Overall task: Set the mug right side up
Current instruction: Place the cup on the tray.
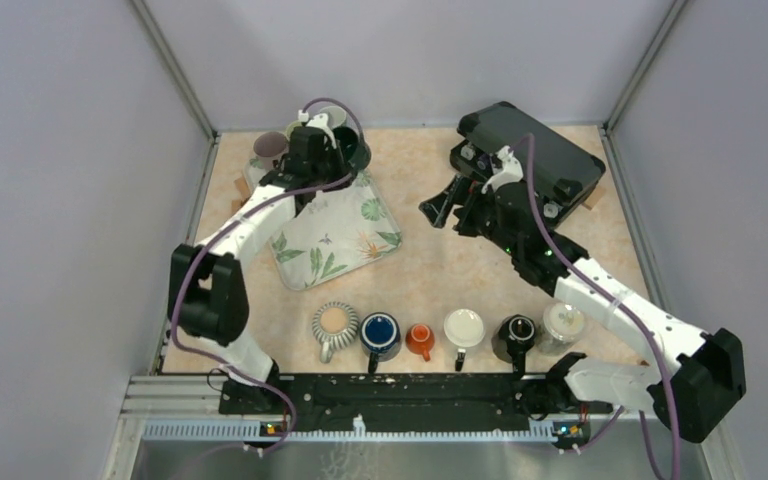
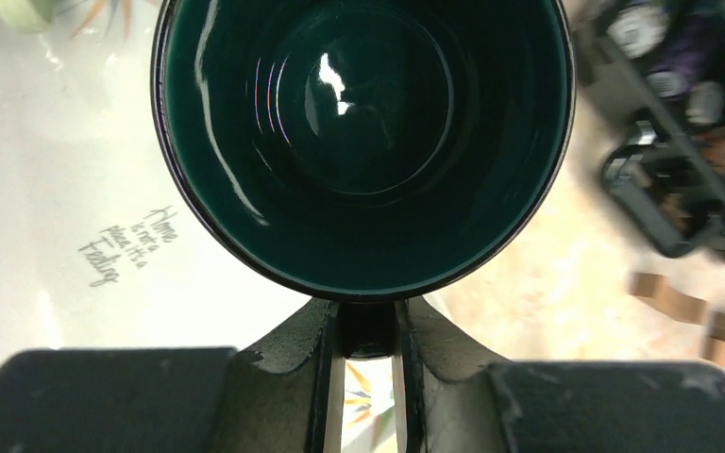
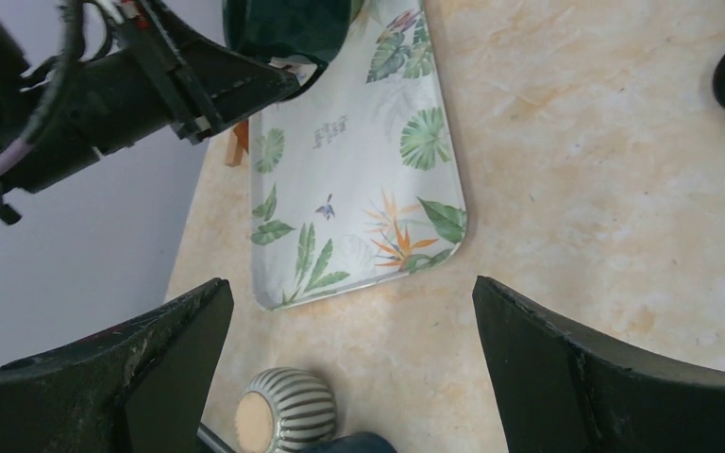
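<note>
So the dark green glossy ceramic mug (image 2: 359, 123) is over at about 11 o'clock on the table (image 1: 430, 270), right at the far corner of the white leaf-print tray (image 1: 335, 230). The left claw (image 2: 368, 326) is clenched on its handle. In the left wrist view the handle is pinched tight between the two fingers (image 2: 293, 349), and you look straight down into the mug's shiny inside, with the tray's print showing underneath. From overhead the mouth looks to be facing up too, so I'd say the flip itself is basically done. What I can't tell is whether the base is actually sitting on the tray or hanging just above it, since no view shows the bottom. My guess at what's left is to get it resting flat, let go of the handle and back the arm off without tipping it. The right claw (image 3: 354, 311) is spread wide with nothing in it, hovering near the middle of the table around 1 o'clock, well apart from the mug. It doesn't look involved. There's also a row of other mugs along the 6 o'clock edge, including a grey striped round one (image 1: 335, 322), and none of them are being touched.
</note>
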You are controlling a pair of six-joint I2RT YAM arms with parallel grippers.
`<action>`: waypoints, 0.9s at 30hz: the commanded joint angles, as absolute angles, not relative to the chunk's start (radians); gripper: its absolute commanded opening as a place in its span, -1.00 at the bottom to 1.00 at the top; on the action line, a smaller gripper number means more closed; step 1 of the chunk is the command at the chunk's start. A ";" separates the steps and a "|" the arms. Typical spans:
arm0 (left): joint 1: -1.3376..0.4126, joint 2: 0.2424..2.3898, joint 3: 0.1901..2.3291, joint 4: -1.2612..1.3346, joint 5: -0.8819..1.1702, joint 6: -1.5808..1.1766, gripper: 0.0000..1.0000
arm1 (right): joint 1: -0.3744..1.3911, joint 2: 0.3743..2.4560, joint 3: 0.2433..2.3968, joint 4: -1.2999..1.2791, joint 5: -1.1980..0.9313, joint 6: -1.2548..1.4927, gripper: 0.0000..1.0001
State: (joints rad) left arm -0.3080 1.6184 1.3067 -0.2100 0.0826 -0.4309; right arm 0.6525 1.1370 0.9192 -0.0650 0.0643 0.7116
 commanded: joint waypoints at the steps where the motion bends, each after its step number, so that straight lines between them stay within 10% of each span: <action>1: -0.288 1.722 1.442 -0.209 0.009 -0.336 -1.00 | 0.658 1.077 0.977 -0.128 0.127 0.657 0.98; 27: -0.216 2.125 1.866 -0.430 -0.059 -0.232 -1.00 | 0.657 0.977 0.973 -0.215 0.161 0.624 0.98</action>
